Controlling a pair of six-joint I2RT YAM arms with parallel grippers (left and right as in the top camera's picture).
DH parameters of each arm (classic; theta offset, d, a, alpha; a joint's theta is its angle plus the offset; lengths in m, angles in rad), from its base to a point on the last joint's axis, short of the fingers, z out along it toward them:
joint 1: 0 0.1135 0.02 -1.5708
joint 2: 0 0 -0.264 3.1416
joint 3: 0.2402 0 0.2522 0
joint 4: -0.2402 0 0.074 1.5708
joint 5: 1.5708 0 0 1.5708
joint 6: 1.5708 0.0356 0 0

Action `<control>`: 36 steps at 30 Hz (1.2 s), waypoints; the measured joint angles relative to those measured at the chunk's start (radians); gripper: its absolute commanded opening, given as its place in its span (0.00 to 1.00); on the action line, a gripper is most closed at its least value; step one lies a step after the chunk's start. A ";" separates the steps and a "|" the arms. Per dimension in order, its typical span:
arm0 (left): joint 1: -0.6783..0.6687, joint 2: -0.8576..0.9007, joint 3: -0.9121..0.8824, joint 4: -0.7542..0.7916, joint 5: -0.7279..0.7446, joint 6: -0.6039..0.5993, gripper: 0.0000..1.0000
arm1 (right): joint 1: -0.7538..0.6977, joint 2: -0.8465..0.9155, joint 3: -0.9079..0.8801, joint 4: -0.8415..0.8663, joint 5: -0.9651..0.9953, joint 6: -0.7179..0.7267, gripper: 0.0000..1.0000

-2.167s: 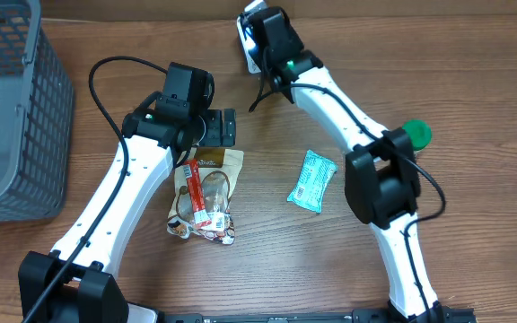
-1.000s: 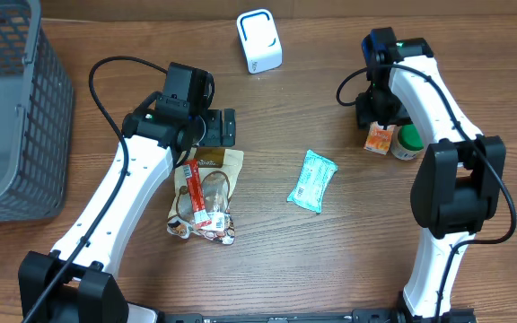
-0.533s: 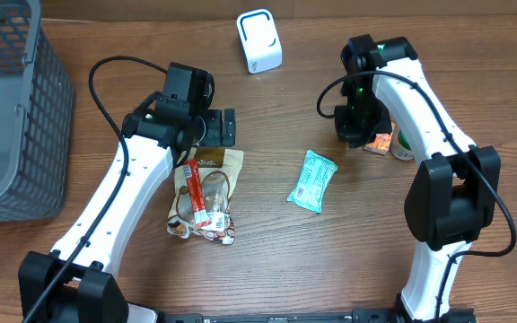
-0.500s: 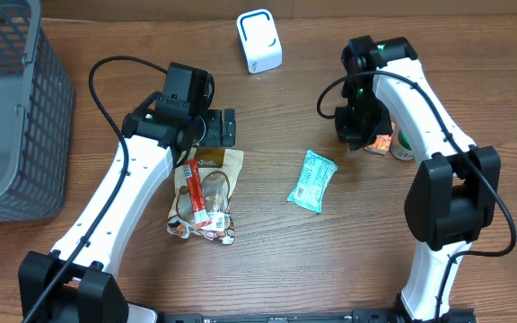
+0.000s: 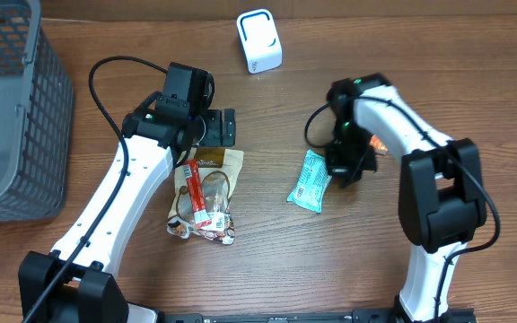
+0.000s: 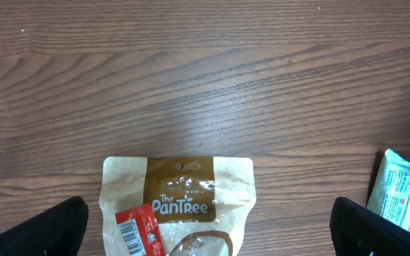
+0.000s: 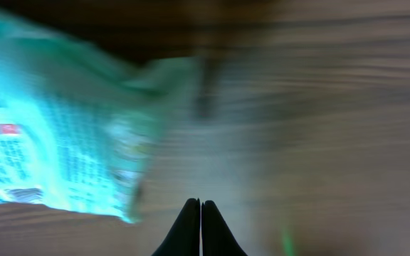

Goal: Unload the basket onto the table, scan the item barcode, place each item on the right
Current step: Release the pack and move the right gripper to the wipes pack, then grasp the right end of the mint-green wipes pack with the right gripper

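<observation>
Table (image 5: 267, 269): my left gripper (image 5: 226, 127) spread wide above the brown pouch (image 5: 206, 193), well apart from target. Teal packet (image 5: 312, 180) lies flat mid-right, long axis near-left to far-right. My right gripper (image 7: 201, 208), nearer, pinched together and empty, just beside its far-right end.

Flat teal packet (image 5: 305, 187), white scanner (image 5: 259, 40) apart

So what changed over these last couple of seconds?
The right end effector swung from the white scanner out to the far right, then in beside the teal packet, shutting on nothing. The left end effector, brown pouch, packet and scanner stayed put.
</observation>
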 measured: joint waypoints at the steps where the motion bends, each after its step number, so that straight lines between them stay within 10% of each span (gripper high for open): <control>1: 0.000 0.000 0.000 0.000 0.000 0.000 1.00 | 0.016 0.000 -0.013 0.022 -0.018 0.002 0.04; 18: 0.000 0.000 0.000 0.000 0.000 0.000 1.00 | 0.188 -0.006 -0.031 0.260 -0.298 0.004 0.13; 27: 0.000 0.000 0.000 0.000 0.000 0.000 1.00 | 0.122 -0.175 0.003 0.196 -0.256 -0.010 0.50; 36: 0.000 0.000 0.000 0.000 0.000 0.000 1.00 | 0.103 -0.194 -0.041 0.216 -0.140 -0.004 0.58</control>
